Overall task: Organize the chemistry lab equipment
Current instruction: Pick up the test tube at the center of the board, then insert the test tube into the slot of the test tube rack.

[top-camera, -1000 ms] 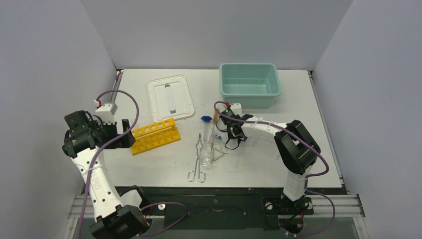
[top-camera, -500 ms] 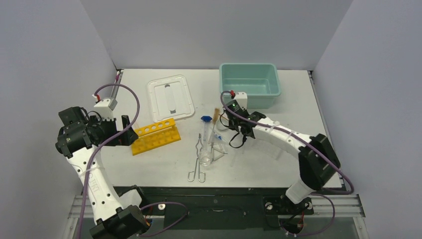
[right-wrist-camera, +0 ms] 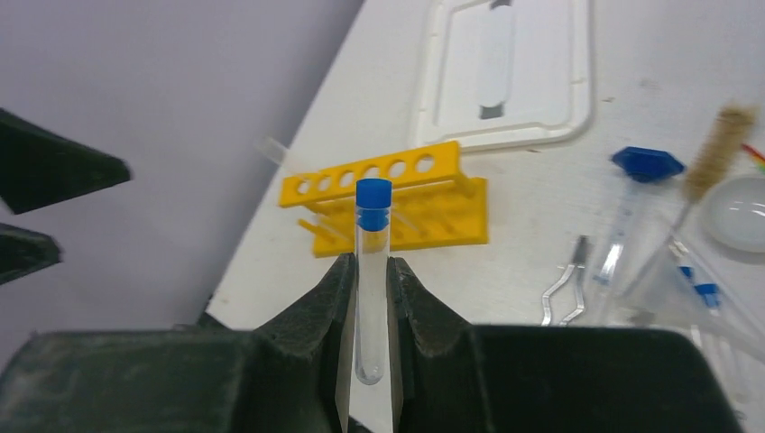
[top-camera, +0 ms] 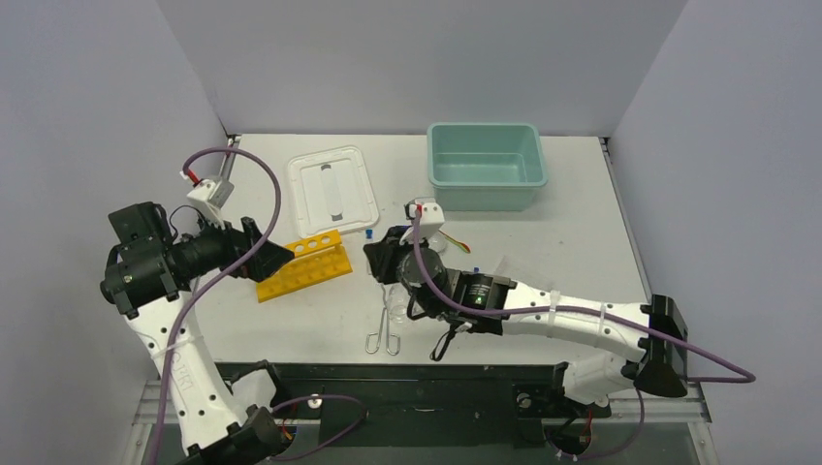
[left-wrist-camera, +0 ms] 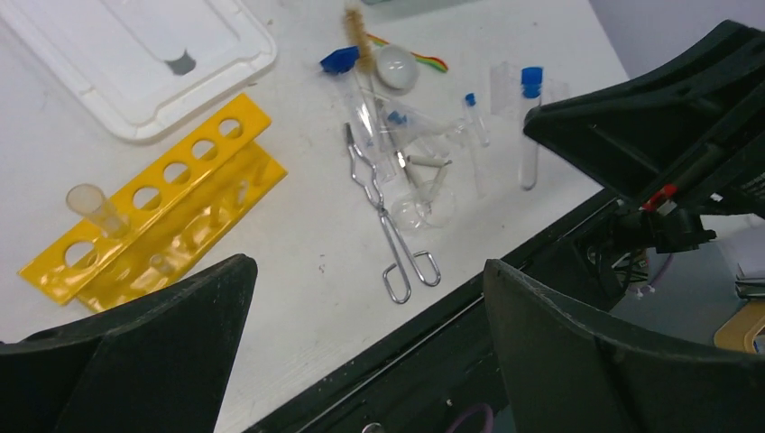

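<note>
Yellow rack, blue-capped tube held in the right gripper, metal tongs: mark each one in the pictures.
yellow rack (top-camera: 300, 276), top external view, on its front side wall.
blue-capped tube (right-wrist-camera: 373, 280), right wrist view, on the glass body below the cap.
metal tongs (left-wrist-camera: 379, 206), left wrist view, on the middle of the shank.

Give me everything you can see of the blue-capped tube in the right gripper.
The blue-capped tube is a slim, clear, round-bottomed tube that looks empty, closed by a blue cap. The right gripper pinches its lower half between both fingers, cap outward, off the table. The yellow rack lies beyond it.
</note>
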